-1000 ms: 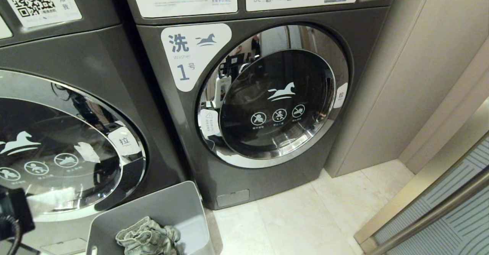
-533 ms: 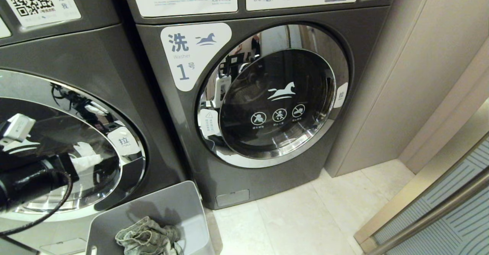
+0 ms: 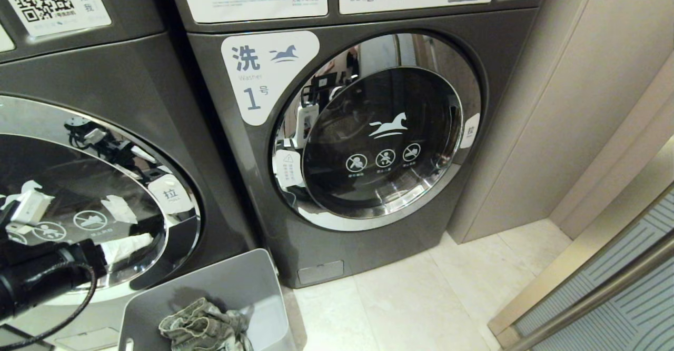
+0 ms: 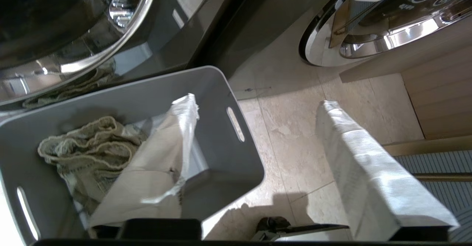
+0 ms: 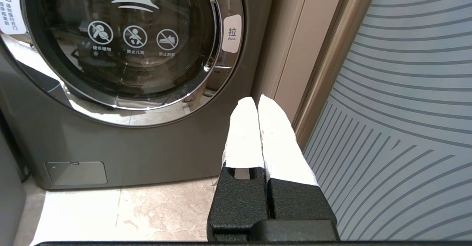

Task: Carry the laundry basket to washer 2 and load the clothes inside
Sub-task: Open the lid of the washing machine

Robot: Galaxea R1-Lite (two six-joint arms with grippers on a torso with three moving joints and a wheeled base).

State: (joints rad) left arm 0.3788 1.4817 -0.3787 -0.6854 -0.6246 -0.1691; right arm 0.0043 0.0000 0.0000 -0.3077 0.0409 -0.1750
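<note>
The left gripper (image 4: 254,102) hangs above the floor with its two cloth-wrapped fingers (image 4: 368,165) spread wide and nothing between them. One finger reaches over the open top of the basket (image 4: 236,153); the other stands clear of it, over the pale floor tiles (image 4: 291,128). In the head view the left arm (image 3: 37,277) shows as a black tube with a cable, in front of the door of the left-hand washer (image 3: 89,203).

The clothes (image 4: 88,150), a crumpled pale garment with a thick seamed edge, lie in the bottom of the basket, below the gripper and off to the side of the finger that overhangs the bin; they are apart from both fingers. The basket (image 3: 226,293) stands on the floor against the foot of the left washer, just beside the washer marked 1 (image 3: 368,130). Both washer doors are closed.

The right gripper (image 5: 258,102) is parked out of the head view, its white-wrapped fingers pressed together on nothing, pointing toward the gap between washer 1 (image 5: 121,54) and the beige wall panel (image 5: 295,35), with a patterned glass door (image 5: 405,109) alongside.
</note>
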